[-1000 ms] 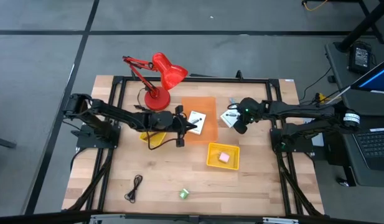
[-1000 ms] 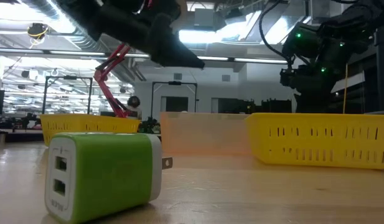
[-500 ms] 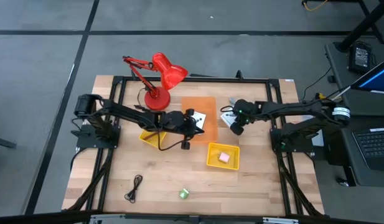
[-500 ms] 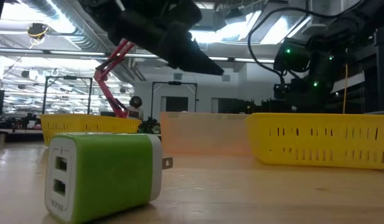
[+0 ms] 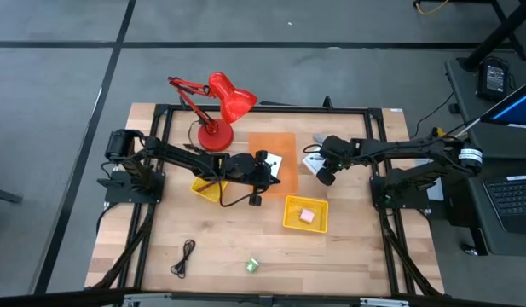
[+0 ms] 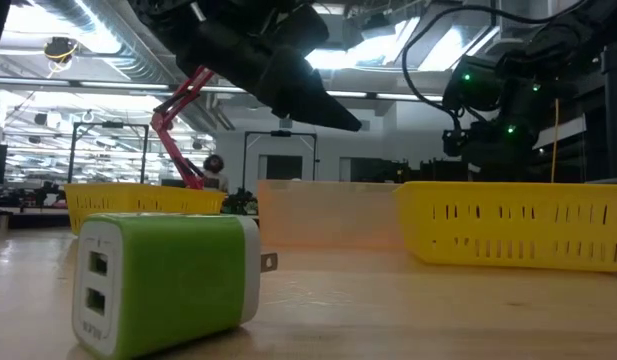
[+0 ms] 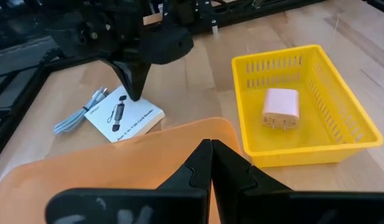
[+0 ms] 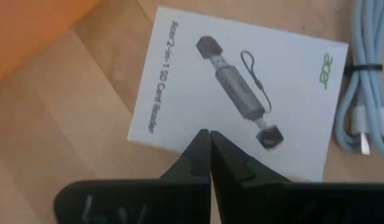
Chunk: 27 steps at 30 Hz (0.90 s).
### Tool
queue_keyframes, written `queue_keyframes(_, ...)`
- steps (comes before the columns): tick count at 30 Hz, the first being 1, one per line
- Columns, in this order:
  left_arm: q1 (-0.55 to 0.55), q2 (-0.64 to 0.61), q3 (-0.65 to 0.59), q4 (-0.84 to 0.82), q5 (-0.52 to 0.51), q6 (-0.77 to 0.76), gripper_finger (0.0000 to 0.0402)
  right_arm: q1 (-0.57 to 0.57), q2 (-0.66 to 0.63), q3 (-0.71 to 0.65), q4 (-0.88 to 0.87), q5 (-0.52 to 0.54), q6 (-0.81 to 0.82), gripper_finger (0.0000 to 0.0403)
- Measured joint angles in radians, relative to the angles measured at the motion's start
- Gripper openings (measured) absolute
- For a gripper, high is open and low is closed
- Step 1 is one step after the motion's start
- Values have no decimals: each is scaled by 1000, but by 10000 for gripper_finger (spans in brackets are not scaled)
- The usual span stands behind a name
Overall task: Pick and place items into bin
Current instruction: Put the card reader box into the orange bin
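The right gripper (image 8: 209, 138) hung just above a white square card printed with a black card-reader picture (image 8: 241, 93), its fingers clenched together on nothing, tips over the card's near edge; a coiled pale blue-grey cable (image 8: 366, 93) lay touching the card's far side. The left gripper (image 7: 207, 149) was likewise clenched and empty, poised over a flat translucent orange bin (image 7: 117, 168), with a small yellow slotted plastic basket (image 7: 347, 106) holding a pale pink plug block (image 7: 280, 107) just beyond its fingertips. On the wooden tabletop (image 5: 348, 256), well apart from both sets of fingers, lay a thin black cord (image 5: 186, 256) and a small green block (image 5: 252, 265). In my judgement the step in hand was the right arm's pick of the card. To do it well, the fingers should part before descending, straddle one card edge rather than press flat on its face, and keep clear of the adjoining cable so that it is not dragged along.
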Motion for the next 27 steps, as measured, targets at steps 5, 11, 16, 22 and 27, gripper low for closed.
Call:
queue_keyframes(5, 0, 0, 0, 0, -1, 0, 3, 0, -18, 0, -58, -1, 22, 0)
queue_keyframes(11, 0, 0, 0, 1, -3, 0, 3, 0, -15, 0, -45, 2, 22, 0)
queue_keyframes(16, 0, 0, 0, 2, -3, 0, 3, 0, -15, 0, -45, 22, 21, 0)
queue_keyframes(22, 0, 0, 0, 2, -3, -1, 3, 0, -15, 0, -44, 41, 21, 0)
queue_keyframes(27, 0, 0, 0, 2, -3, -1, 3, 0, -15, 0, -42, 49, 22, 0)
